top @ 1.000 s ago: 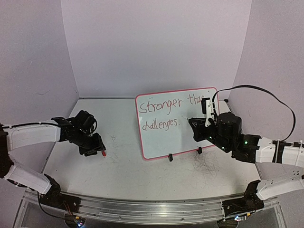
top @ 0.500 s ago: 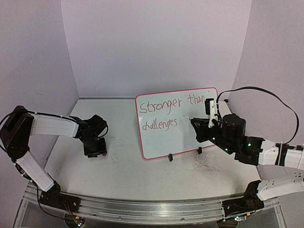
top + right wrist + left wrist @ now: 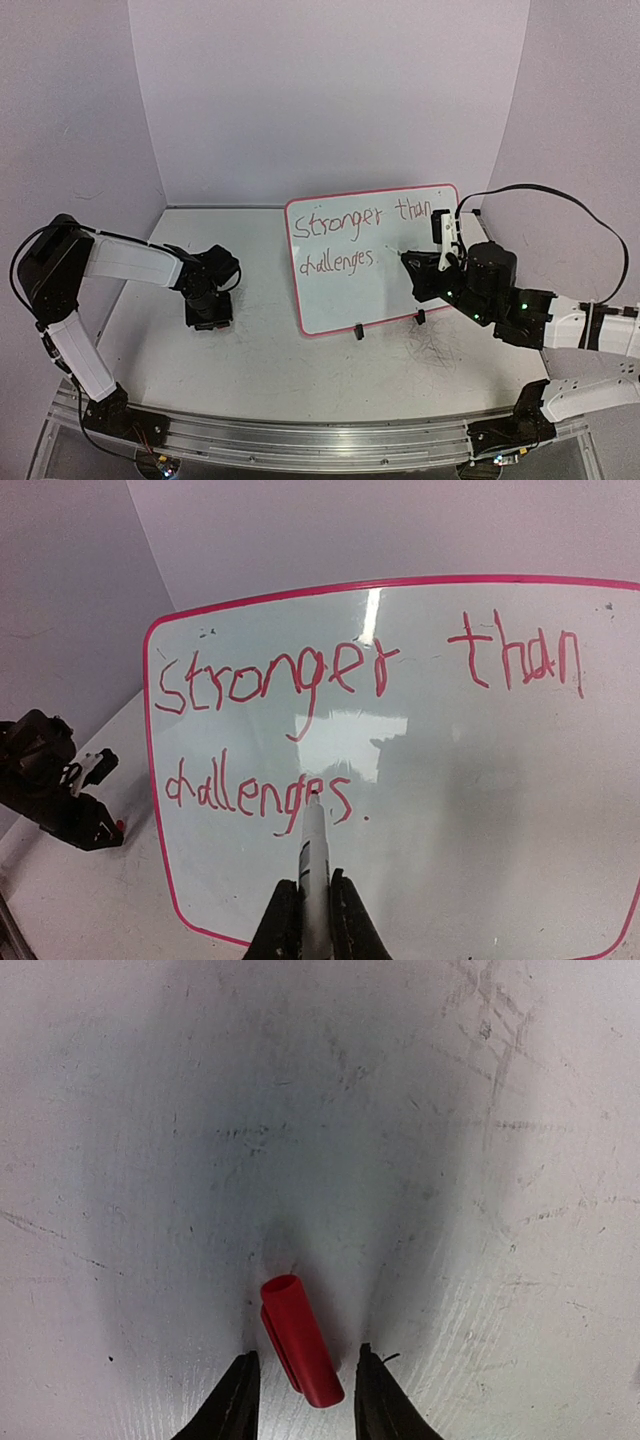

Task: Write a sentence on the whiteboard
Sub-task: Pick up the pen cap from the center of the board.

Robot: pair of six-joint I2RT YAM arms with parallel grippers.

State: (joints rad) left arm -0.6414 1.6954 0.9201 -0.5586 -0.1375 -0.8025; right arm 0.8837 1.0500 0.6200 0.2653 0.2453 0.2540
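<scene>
The whiteboard [image 3: 350,295], white with a red-pink rim, stands tilted on two black clip feet at centre right. The sentence [image 3: 345,222] "Stronger than challenges." runs across it in two red lines and also shows in the right wrist view [image 3: 270,685]. My right gripper [image 3: 313,885] is shut on a white marker [image 3: 313,845]. The marker's tip points at the end of "challenges", and I cannot tell whether it touches the whiteboard [image 3: 480,810]. My left gripper [image 3: 305,1352] points down at the tabletop, open. A red marker cap [image 3: 298,1335] lies between its fingers with a small gap on each side.
The scuffed white tabletop [image 3: 270,370] carries grey scribble marks, thickest in front of the board's right foot [image 3: 420,318]. Purple walls close in the back and both sides. The right arm's black cable [image 3: 560,195] loops above it.
The left arm swung right and turned its gripper down over the red cap, and its fingers narrowed. The right gripper drew slightly right with the marker.
</scene>
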